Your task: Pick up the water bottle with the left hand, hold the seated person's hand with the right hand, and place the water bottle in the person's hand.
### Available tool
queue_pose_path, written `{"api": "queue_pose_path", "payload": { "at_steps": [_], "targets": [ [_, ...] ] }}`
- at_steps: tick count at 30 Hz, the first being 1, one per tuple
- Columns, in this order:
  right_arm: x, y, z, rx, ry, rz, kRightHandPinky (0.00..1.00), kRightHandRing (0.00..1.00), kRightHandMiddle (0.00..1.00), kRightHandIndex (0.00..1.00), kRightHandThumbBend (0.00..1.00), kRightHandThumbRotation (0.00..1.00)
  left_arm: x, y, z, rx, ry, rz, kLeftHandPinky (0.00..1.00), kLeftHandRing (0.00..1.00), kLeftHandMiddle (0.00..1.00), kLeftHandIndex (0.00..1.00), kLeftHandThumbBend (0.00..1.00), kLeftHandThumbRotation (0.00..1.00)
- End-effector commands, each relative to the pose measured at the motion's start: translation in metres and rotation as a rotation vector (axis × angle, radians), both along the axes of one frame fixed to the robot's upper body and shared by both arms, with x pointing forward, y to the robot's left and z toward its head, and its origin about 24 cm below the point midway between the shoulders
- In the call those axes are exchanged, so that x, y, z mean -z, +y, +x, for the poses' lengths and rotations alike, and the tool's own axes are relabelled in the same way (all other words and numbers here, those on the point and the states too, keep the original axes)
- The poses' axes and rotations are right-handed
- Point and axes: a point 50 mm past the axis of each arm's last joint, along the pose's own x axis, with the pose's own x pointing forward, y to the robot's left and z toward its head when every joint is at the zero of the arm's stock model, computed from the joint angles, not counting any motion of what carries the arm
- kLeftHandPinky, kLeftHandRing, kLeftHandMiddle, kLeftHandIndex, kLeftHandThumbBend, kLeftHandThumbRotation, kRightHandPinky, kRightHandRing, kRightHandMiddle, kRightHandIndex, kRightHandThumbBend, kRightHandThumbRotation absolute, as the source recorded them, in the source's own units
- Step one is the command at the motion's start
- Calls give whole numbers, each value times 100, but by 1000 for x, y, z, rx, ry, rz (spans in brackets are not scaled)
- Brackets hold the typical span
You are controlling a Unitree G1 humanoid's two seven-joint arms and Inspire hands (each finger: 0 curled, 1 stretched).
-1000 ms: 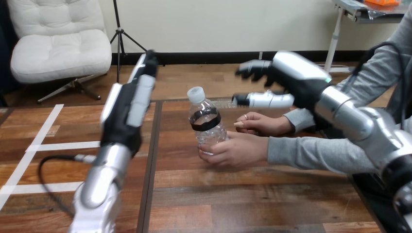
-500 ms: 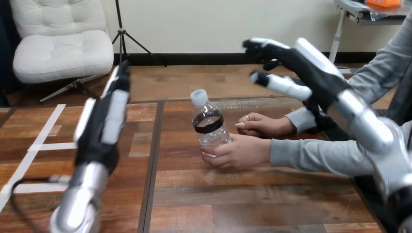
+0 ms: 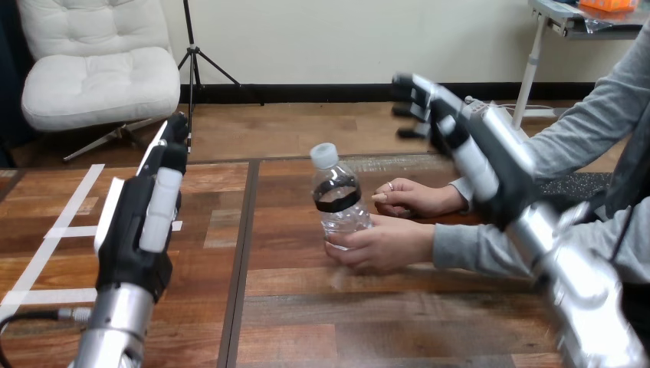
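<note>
A clear water bottle with a white cap and a dark label band stands tilted at the table's middle. The person's nearer hand is curled round its lower part. Their other hand rests on the table just behind, to the bottle's right. My left hand is raised at the view's left, fingers straight, well apart from the bottle. My right hand hovers above the person's forearms at the right, fingers straight and pointing away from me, touching nothing.
The wooden table has a dark seam running down its left-middle. White tape lines mark the table's left part. The person's grey sleeves stretch in from the right edge.
My left hand has moved sideways and stayed at the left. My right hand has drawn back toward me and turned its fingers away. The person has moved the bottle slightly rightward.
</note>
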Motion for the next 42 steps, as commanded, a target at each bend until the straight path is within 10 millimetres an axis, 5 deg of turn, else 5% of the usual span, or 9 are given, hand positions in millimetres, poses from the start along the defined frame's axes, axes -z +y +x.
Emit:
{"api": "queue_pose_path", "payload": {
  "at_steps": [1,20,42],
  "targets": [
    [-12,13,-9,-31,-48,169,88,92,93,93,100,100,-26,-11,-4,42,-152,-22,100,97,95,93,91,92],
    [8,26,-42,-67,42,353,92,94,94,93,98,100,-16,-16,-33,34,-202,-71,85,88,89,88,83,89],
    [20,40,-72,-75,136,433,99,98,98,96,99,100,-15,-27,-36,49,-206,-92,92,91,91,88,76,93]
  ]
}}
